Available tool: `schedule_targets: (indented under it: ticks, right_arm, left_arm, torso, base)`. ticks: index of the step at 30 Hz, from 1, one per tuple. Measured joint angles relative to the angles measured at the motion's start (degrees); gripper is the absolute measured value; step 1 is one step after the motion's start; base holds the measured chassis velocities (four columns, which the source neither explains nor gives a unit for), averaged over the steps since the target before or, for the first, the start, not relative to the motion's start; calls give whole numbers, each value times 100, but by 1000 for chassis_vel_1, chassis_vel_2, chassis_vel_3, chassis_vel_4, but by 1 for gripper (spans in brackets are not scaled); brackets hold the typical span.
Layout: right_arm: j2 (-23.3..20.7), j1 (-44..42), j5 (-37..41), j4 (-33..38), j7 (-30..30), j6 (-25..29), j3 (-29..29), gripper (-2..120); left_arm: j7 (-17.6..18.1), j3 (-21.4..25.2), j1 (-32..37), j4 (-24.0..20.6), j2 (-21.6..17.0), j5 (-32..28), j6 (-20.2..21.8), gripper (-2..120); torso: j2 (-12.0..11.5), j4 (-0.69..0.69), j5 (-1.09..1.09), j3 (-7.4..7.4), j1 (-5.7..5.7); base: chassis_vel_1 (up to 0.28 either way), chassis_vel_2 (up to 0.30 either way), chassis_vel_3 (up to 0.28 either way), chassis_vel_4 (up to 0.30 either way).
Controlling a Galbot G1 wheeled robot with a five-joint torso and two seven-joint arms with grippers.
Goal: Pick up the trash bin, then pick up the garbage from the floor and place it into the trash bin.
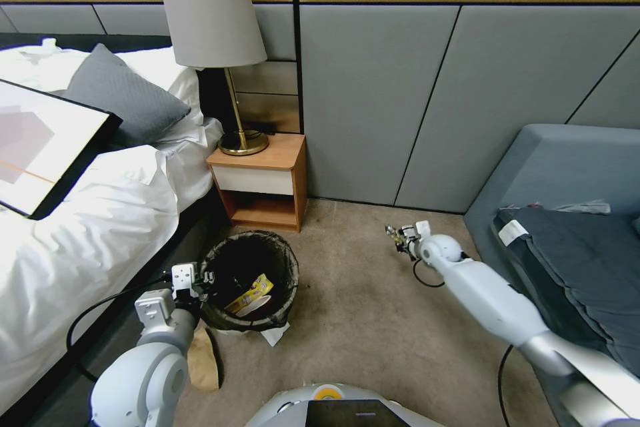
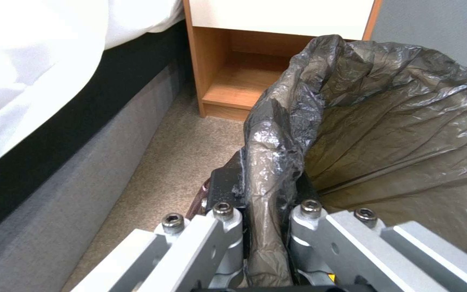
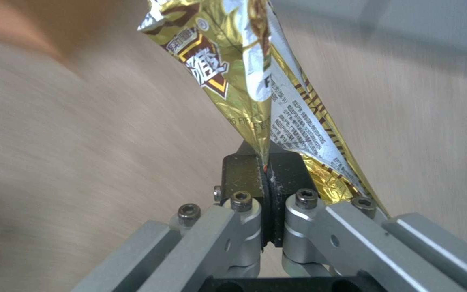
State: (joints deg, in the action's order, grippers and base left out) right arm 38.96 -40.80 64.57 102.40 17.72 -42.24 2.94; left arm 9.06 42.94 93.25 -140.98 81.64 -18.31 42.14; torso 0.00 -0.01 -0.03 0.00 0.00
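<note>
White bedding is seen on the bed (image 1: 80, 213) filling the left of the scene, and a grey-blue upholstered sofa (image 1: 567, 167) is placed at the right. Between them, against the far grey panelled wall, a small orange-brown wooden nightstand (image 1: 263, 177) is set, topped by a brass lamp with a grey shade (image 1: 210, 13). Beige carpet (image 1: 373, 320) is spread across the floor.

Near the bed's dark base, the small round trash bin lined with a dark brown-black plastic bag (image 1: 250, 280) is found, just in front of the nightstand. Its bag-covered rim is clamped on the left side by the left gripper (image 2: 268, 190), whose jaws are closed tightly over the folded plastic. Inside the bin, a yellow wrapper (image 1: 248, 295) and a pale piece are seen lying at the bottom. A white scrap (image 1: 273, 333) is tucked at the bin's near edge, and a brown cardboard piece (image 1: 203, 360) is left on the carpet beside the left arm.

Well to the right of the bin, above the carpet, the right gripper (image 3: 266, 170) is held out, jaws pinched shut on a gold-and-brown foil snack wrapper (image 3: 255, 77).
</note>
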Motion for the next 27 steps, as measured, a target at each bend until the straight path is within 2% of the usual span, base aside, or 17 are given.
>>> schedule_targets:
  ticks: [1,2,4,8,10,11,13,14,15,17,18,19,21,23,25,27]
  right_arm:
    - [-121,1,333,343,132,-1,60,0]
    - [-121,1,333,343,132,-1,60,0]
    - [-267,142,1057,1061,438,0,130,0]
    - [-303,378,1601,1608,627,0,94,0]
    - [-267,751,2409,2137,950,2,-45,0]
    - [-190,1054,3166,2435,1220,2,-155,0]
    - [-154,1179,3440,2531,1299,2,-201,0]
    - [-16,1621,4094,2740,1474,2,-348,0]
    - [-16,1621,4094,2740,1474,2,-348,0]
    - [129,2062,4594,2833,1580,2,-481,0]
    - [330,2788,5250,2865,1643,5,-871,0]
    - [330,2788,5250,2865,1643,5,-871,0]
    - [563,3481,5525,2751,1569,7,-1403,0]
    - [646,3652,5561,2700,1550,6,-1566,0]
    - [950,4084,5599,2488,1500,6,-2026,0]
    - [1024,4161,5595,2426,1491,6,-2128,0]
  left_arm:
    - [-1,-18,-16,17,0,4,0,4]
    - [-1,-18,-16,17,0,4,0,4]
    - [-8,-64,-32,55,1,14,0,4]
    - [-19,-90,-36,80,1,20,0,4]
    - [-33,-94,-48,88,4,21,0,4]
    - [-41,-92,-54,90,8,21,0,4]
    - [-45,-91,-55,91,8,21,0,4]
    - [-53,-91,-52,103,6,21,0,4]
    - [-53,-91,-52,103,6,21,0,4]
    - [-57,-90,-49,106,5,21,0,4]
    - [-59,-90,-48,109,5,21,0,4]
    - [-59,-90,-48,109,5,21,0,4]
    - [-63,-83,-60,124,9,20,0,4]
    - [-64,-76,-65,130,13,20,0,4]
    - [-71,-60,-80,150,19,19,0,4]
    - [-73,-58,-81,156,19,19,0,4]
  torso:
    - [0,1,3,0,0]
    - [0,1,3,0,0]
    - [0,0,2,0,0]
    - [0,2,2,0,0]
    - [0,3,1,0,0]
    - [0,2,3,0,0]
    - [0,2,4,0,0]
    - [0,1,2,0,0]
    - [0,1,2,0,0]
    - [0,1,3,0,0]
    - [0,2,1,0,0]
    - [0,2,1,0,0]
    - [0,3,1,0,0]
    - [0,2,-1,1,0]
    - [0,1,2,1,0]
    - [0,1,1,1,0]
  base:
    - [0,0,0,0]
    - [0,0,0,0]
    - [0,0,0,0]
    - [0,0,0,0]
    - [0,0,0,0]
    - [0,0,0,0]
    - [0,0,0,0]
    - [0,0,0,0]
    - [0,0,0,0]
    - [0,0,0,0]
    - [0,0,0,0]
    - [0,0,0,0]
    - [0,0,0,0]
    - [0,0,0,0]
    - [0,0,0,0]
    - [0,0,0,0]
